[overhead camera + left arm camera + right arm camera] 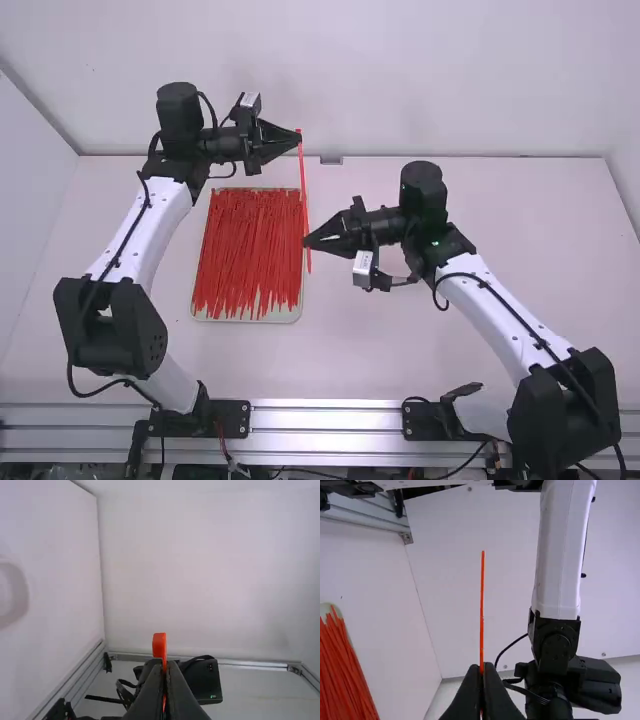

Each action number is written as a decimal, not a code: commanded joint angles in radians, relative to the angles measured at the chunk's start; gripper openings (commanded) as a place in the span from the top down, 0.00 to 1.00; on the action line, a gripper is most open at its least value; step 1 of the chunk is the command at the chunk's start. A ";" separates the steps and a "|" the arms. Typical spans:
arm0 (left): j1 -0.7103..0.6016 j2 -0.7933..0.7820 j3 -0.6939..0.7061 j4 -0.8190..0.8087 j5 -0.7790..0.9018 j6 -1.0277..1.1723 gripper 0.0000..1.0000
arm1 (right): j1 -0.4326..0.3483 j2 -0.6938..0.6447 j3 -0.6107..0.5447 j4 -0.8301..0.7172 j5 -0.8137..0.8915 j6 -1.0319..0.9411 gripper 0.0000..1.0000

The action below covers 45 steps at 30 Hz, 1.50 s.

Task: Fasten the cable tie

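Above the table, one red tie [303, 195] hangs held straight between the two grippers, with no loop in it. The left gripper [290, 137] has its fingers shut on the tie's far end; in the left wrist view a short, rounded stub [159, 647] pokes out past the closed fingertips. The right gripper [308, 240] pinches the tie lower down, jaws fully closed on it, and in its wrist view the strip runs as a thin line away from the fingers. A short tail sticks out nearer the camera beyond the right gripper.

In the high view that tail shows against the white table just right of the tray, so its tip is easy to pick out. The part of the tie inside each grip is hidden by the fingers.

The pile of loose red ties lies on a pale tray [297, 312], just beside the right gripper and below the left one. The table [340, 350] is white, with a white wall [420, 70] behind and a metal rail [330, 415] along the near edge.
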 commanded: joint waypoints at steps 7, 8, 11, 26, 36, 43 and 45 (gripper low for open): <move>-0.002 0.000 0.031 -0.004 -0.005 0.185 0.98 | 0.002 0.006 0.025 0.001 -0.017 0.112 1.00; -0.002 -0.001 0.031 -0.007 -0.005 0.196 0.98 | 0.002 0.006 0.025 0.000 -0.017 0.122 1.00; -0.002 -0.001 0.031 -0.021 -0.010 0.290 0.98 | 0.002 0.006 0.025 -0.001 -0.018 0.220 1.00; -0.003 -0.001 0.031 -0.186 -0.008 0.903 0.98 | -0.012 0.006 0.025 0.004 0.050 0.774 1.00; -0.003 0.003 0.031 -0.232 -0.009 0.968 0.98 | -0.056 0.006 0.025 0.072 0.078 1.046 1.00; -0.002 0.004 0.031 -0.232 -0.009 0.970 0.98 | -0.041 0.010 0.025 0.109 -0.003 1.017 1.00; -0.004 0.004 0.031 -0.232 -0.007 0.998 0.98 | -0.044 0.015 0.025 0.113 -0.068 0.978 1.00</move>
